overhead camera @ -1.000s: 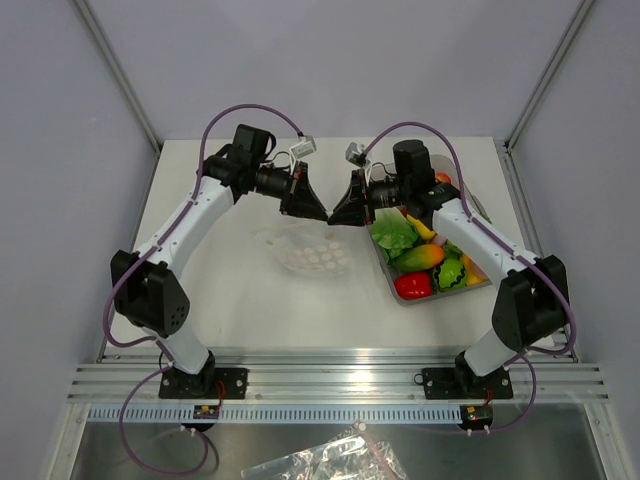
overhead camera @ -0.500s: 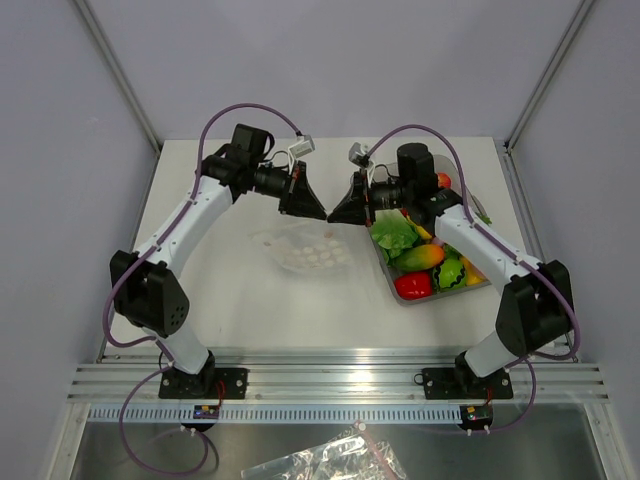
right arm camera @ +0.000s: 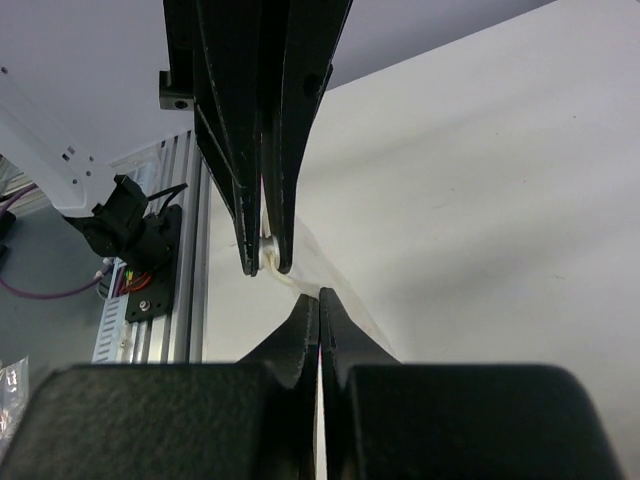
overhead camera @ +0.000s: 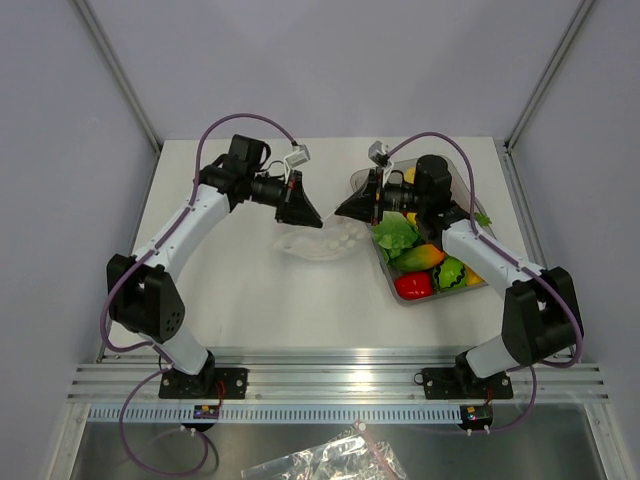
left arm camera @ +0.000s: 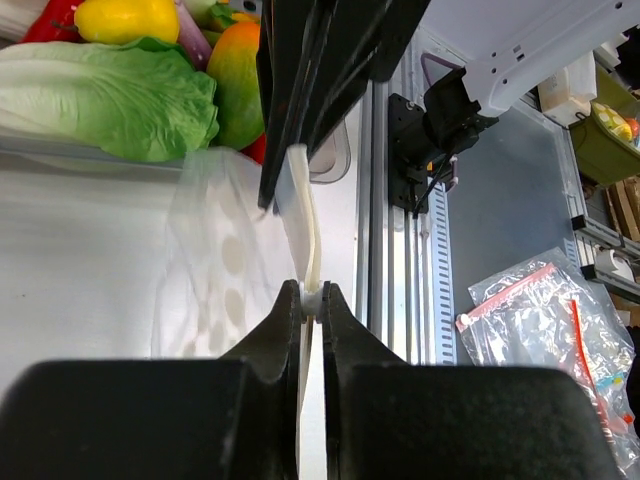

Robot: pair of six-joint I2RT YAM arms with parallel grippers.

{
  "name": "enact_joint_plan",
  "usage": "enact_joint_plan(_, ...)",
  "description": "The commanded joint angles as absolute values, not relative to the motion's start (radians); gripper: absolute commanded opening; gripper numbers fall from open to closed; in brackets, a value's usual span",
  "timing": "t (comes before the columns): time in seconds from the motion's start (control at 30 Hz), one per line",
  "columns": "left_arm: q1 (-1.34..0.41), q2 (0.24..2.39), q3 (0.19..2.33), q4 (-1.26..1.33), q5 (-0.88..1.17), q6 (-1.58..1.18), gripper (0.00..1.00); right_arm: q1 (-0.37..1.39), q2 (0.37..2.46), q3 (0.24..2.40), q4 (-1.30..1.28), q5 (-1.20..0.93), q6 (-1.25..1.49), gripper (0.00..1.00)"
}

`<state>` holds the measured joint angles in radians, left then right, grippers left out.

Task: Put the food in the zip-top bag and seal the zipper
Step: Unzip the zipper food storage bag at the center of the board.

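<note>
The zip-top bag [overhead camera: 322, 242] is clamped at its zipper [left arm camera: 310, 235] by the left gripper [left arm camera: 312, 296] and right gripper [right arm camera: 318, 296], both closed tight, so I'd pull evenly and gently.

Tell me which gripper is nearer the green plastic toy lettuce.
Right. The right gripper sits just left of the lettuce; the left gripper is farther left, beyond it.

From above, the left pincer [overhead camera: 318, 223] and right pincer [overhead camera: 339, 212] hide most of the zipper [left arm camera: 311, 235].
</note>
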<state>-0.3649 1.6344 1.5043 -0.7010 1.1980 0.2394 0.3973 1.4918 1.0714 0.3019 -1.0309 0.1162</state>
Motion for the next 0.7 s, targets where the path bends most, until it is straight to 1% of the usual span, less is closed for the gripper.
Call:
enact_joint_plan(0.0, -0.35, 1.594, 1.457, -0.729, 1.201, 0.25, 0.0, 0.348, 1.459, 1.065, 0.633, -0.982, 0.268, 0.0)
enact_joint_plan(0.2, -0.301, 1.565, 1.417, -0.741, 1.197, 0.261, 0.0, 0.316, 1.477, 1.092, 0.598, -1.0, 0.267, 0.0)
enact_joint_plan(0.3, -0.278, 1.534, 1.373, -0.701, 1.193, 0.232, 0.0, 0.292, 1.502, 1.124, 0.568, -0.98, 0.239, 0.0)
enact_joint_plan(0.4, -0.252, 1.51, 1.319, -0.644, 1.201, 0.193, 0.0, 0.259, 1.542, 1.15, 0.601, -0.973, 0.258, 0.0)
enact_joint_plan(0.67, -0.195, 1.459, 1.25, -0.63, 1.195, 0.187, 0.0, 0.23, 1.606, 1.2, 0.666, -0.974, 0.339, 0.0)
